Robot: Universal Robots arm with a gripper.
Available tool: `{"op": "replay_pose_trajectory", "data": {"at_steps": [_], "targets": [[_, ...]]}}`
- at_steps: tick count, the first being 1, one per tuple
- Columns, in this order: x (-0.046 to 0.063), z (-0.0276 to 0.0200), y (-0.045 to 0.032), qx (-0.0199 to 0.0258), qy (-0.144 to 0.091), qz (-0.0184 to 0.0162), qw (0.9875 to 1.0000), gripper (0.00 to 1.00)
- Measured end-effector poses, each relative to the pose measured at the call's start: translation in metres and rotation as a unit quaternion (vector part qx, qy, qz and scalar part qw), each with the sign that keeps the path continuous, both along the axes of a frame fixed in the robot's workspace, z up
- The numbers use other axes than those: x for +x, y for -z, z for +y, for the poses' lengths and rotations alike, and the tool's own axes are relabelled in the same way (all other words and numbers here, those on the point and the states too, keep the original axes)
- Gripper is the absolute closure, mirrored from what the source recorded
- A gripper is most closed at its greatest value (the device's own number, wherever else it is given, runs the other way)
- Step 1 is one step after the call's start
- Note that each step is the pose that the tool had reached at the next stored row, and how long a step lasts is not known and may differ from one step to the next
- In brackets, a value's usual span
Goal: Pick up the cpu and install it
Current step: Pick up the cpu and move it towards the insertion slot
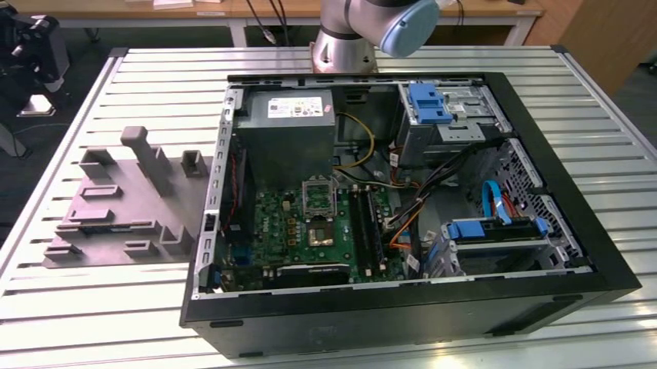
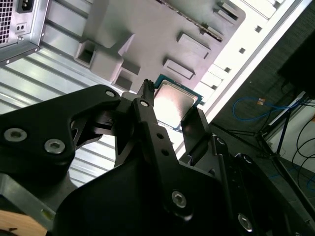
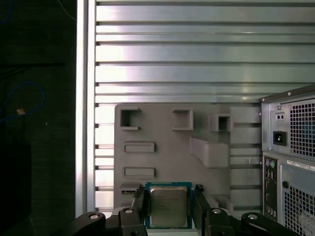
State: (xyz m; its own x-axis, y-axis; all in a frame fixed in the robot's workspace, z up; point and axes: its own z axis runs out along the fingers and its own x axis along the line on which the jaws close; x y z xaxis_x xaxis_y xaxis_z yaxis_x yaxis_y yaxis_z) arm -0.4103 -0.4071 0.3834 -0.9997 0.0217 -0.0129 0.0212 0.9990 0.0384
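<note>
The cpu (image 3: 168, 206) is a small square chip with a silvery top and a blue-green rim. My gripper (image 3: 169, 216) is shut on it, one black finger (image 3: 139, 204) on each side. In the second wrist view the cpu (image 2: 174, 102) sits between the same fingertips (image 2: 146, 93) of the gripper (image 2: 172, 108). It hangs well above the grey moulded tray (image 3: 162, 132), near that tray's edge. The tray (image 1: 113, 207) lies on the slatted table at the exterior view's left. The green circuit board (image 1: 298, 238) with its metal socket frame (image 1: 319, 196) lies inside the open computer case.
The black computer case (image 1: 411, 307) lies open on the slatted metal table (image 1: 154, 69), packed with cables, drive bays and a power supply (image 1: 292, 115). Its rear panel (image 3: 290, 147) stands beside the tray. The arm's base (image 1: 349, 38) rises behind the case.
</note>
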Motion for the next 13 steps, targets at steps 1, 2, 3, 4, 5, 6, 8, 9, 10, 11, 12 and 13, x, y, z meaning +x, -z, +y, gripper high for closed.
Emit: {"op": "replay_pose_trajectory", "data": {"at_steps": [1, 2, 3, 4, 5, 6, 8, 9, 10, 11, 12, 13], "targets": [[0.0003, 0.0, 0.0, 0.0, 0.0, 0.0, 1.0, 0.53], [0.0006, 0.0, 0.0, 0.0, 0.0, 0.0, 1.0, 0.53], [0.0009, 0.0, 0.0, 0.0, 0.0, 0.0, 1.0, 0.53], [0.0012, 0.0, 0.0, 0.0, 0.0, 0.0, 1.0, 0.53], [0.0015, 0.0, 0.0, 0.0, 0.0, 0.0, 1.0, 0.53], [0.0018, 0.0, 0.0, 0.0, 0.0, 0.0, 1.0, 0.53], [0.0022, 0.0, 0.0, 0.0, 0.0, 0.0, 1.0, 0.53], [0.0025, 0.0, 0.0, 0.0, 0.0, 0.0, 1.0, 0.53], [0.0028, 0.0, 0.0, 0.0, 0.0, 0.0, 1.0, 0.53], [0.003, 0.0, 0.0, 0.0, 0.0, 0.0, 1.0, 0.53], [0.0033, 0.0, 0.0, 0.0, 0.0, 0.0, 1.0, 0.53], [0.0035, 0.0, 0.0, 0.0, 0.0, 0.0, 1.0, 0.53]]}}
